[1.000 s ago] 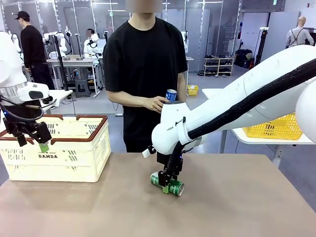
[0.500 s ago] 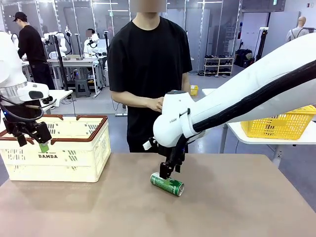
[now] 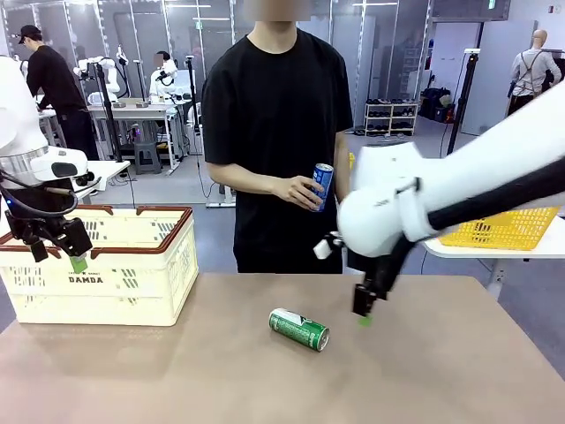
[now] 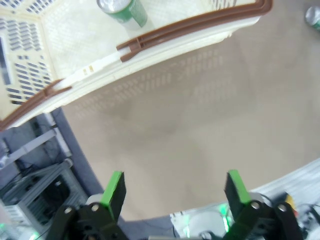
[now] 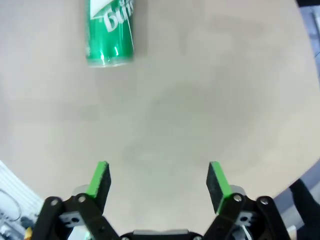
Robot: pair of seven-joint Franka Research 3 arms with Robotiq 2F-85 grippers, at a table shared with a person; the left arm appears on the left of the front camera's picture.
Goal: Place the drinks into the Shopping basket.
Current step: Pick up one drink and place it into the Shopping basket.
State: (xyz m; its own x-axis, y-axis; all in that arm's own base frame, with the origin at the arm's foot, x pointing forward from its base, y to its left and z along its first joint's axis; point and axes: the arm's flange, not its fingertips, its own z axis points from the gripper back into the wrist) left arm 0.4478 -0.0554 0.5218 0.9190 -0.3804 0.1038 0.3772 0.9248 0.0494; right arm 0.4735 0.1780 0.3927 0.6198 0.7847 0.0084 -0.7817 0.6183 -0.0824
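A green can lies on its side on the bench. The right end effector hangs near it to the right, fingers spread and empty. The left end effector, also spread wide, hovers by the Shopping basket, which has a second green can inside, apparently standing upright. The person's hand holds a blue can upright

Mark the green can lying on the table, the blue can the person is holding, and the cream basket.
green can [image 3: 298,329]: front view, middle of its side.
blue can [image 3: 325,177]: front view, upper part of its side.
cream basket [image 3: 115,296]: front view, lower front wall.
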